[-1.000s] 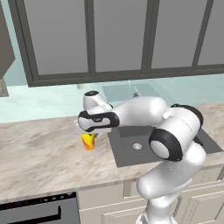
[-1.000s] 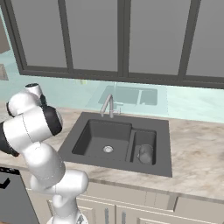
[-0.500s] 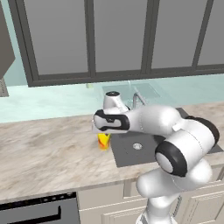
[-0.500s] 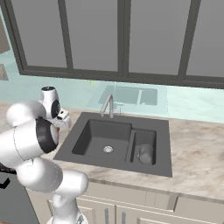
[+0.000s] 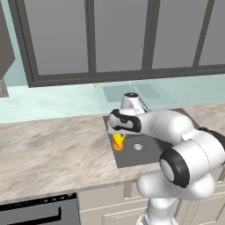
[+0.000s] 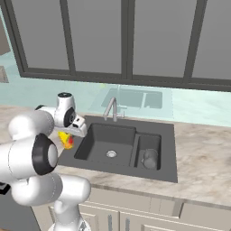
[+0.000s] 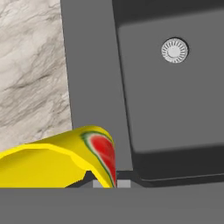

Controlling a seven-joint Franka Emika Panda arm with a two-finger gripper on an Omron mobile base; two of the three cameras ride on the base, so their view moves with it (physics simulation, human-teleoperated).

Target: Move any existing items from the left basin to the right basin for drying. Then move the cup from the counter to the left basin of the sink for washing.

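My gripper [image 5: 117,136] is shut on the cup [image 5: 117,142], a small yellow tumbler with red patches, and holds it in the air over the left rim of the sink [image 5: 151,154]. From the right base view the cup [image 6: 66,140] hangs under the gripper [image 6: 68,134], beside the left basin [image 6: 101,145]. In the hand view the cup [image 7: 57,161] lies tilted over the sink's rim [image 7: 94,87], with the left basin [image 7: 175,105] and its silver drain [image 7: 174,50] to the right. A dark grey cylinder [image 6: 150,158] sits in the right basin [image 6: 155,145].
The beige marble counter [image 5: 52,154] runs left of the sink and continues on its right [image 6: 203,167]. A curved silver faucet [image 6: 110,108] stands behind the basins. Dark-framed glass cabinets [image 6: 126,40] hang above. An oven front [image 5: 39,213] sits below the counter at left.
The arm has swung right, carrying the cup from over the counter to the sink's left rim. The grey cylinder in the right basin has not moved.
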